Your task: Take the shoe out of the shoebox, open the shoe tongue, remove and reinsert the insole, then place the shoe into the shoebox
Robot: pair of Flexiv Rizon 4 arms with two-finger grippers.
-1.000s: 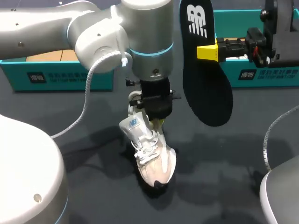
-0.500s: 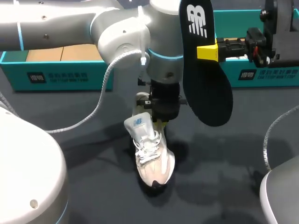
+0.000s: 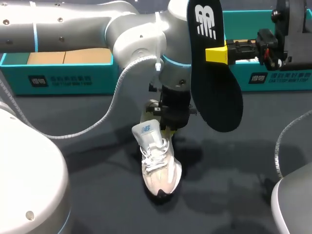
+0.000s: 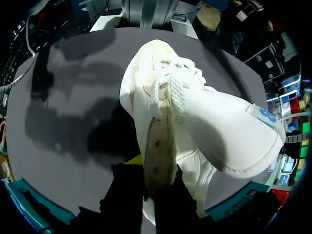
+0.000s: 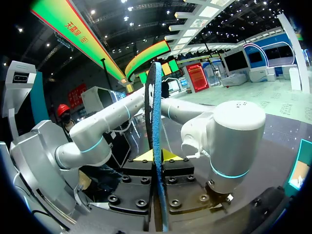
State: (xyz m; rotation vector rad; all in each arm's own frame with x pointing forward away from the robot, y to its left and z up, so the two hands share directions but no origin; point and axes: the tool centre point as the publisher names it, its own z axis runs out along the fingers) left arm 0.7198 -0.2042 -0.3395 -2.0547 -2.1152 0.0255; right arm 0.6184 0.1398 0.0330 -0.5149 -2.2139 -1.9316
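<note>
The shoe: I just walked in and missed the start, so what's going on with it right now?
The left gripper is shut on the white shoe at the edge of its opening, holding it tilted with the toe down toward the table. The right gripper is shut on the black insole, holding it upright in the air beside and above the shoe. So the insole is out and not yet reinserted. The teal shoebox sits behind, at the back of the table.

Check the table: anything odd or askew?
The shoe sits tilted, toe on the table, heel end pinched up by the left gripper. Its insole is out, held upright in the right gripper. Fits the task midway; nothing looks damaged.
</note>
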